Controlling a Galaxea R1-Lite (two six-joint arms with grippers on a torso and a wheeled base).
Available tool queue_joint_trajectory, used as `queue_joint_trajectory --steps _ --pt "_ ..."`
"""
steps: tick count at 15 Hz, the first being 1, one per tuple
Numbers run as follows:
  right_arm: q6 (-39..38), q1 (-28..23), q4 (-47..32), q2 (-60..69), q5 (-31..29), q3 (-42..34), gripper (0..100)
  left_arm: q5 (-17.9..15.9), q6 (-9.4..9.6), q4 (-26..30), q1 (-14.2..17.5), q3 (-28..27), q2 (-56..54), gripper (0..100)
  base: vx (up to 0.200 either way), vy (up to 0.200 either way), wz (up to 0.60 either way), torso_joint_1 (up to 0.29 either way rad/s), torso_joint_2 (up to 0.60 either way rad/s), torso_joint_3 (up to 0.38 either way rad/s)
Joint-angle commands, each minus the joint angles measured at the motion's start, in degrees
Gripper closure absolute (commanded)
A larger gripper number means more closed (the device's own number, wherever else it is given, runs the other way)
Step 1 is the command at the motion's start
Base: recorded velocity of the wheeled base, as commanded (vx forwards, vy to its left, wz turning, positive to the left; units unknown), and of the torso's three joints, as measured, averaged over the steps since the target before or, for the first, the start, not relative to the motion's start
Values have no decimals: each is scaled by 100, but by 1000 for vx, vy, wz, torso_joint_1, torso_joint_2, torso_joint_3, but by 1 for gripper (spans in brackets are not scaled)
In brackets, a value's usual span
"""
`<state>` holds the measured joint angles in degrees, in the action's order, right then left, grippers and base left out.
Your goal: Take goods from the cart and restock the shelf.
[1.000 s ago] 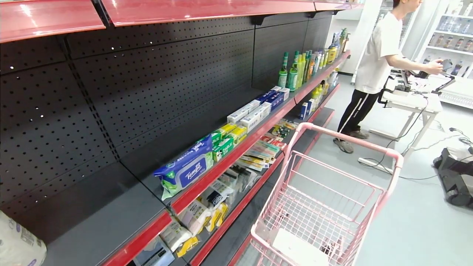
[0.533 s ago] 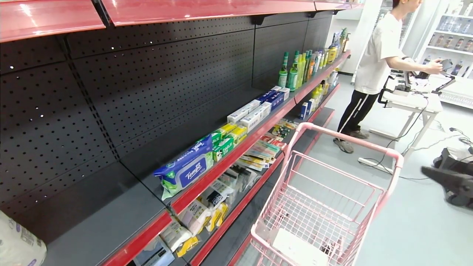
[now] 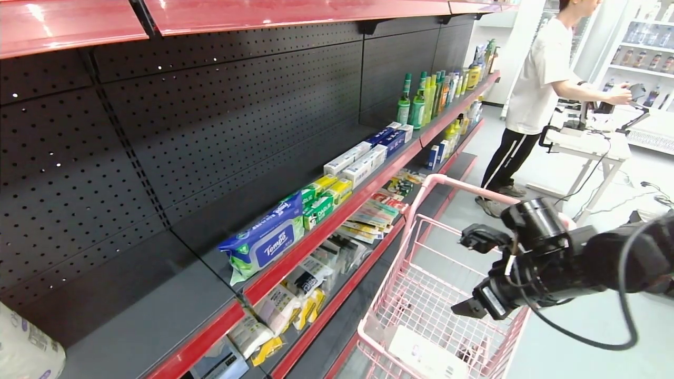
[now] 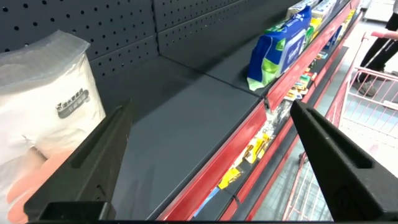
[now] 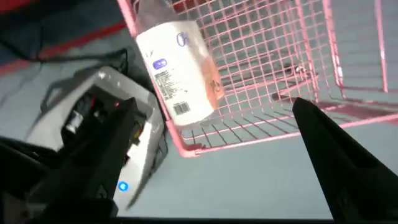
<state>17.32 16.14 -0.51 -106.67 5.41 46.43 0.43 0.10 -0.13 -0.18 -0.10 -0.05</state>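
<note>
Swings in over the pink cart (image 3: 437,181), right gripper (image 3: 470,273) spread wide and empty, toward the white pack (image 5: 177,74): pick starting.

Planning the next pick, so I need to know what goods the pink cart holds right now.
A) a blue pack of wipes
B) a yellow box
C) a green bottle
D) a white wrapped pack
D: a single white wrapped pack lies on the wire floor of the pink cart; the bottles, wipes and boxes all sit on the shelf.
</note>
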Motion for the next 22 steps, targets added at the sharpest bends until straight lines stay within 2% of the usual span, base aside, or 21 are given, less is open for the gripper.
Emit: queue_joint_trajectory --steps 1,4,11,22 --pt "579 311 -2 -1471 65 507 0 1 -1 -4 1 1 5 0 0 0 0 0 0 0" --pt "764 530 -2 -1840 65 709 0 1 -1 -4 1 1 5 0 0 0 0 -72 155 94" --pt "834 996 -2 -1910 39 648 0 1 -1 -4 1 1 5 0 0 0 0 -90 204 110" --pt "966 1102 7 -2130 30 823 0 1 -1 -4 1 1 5 0 0 0 0 -124 281 153"
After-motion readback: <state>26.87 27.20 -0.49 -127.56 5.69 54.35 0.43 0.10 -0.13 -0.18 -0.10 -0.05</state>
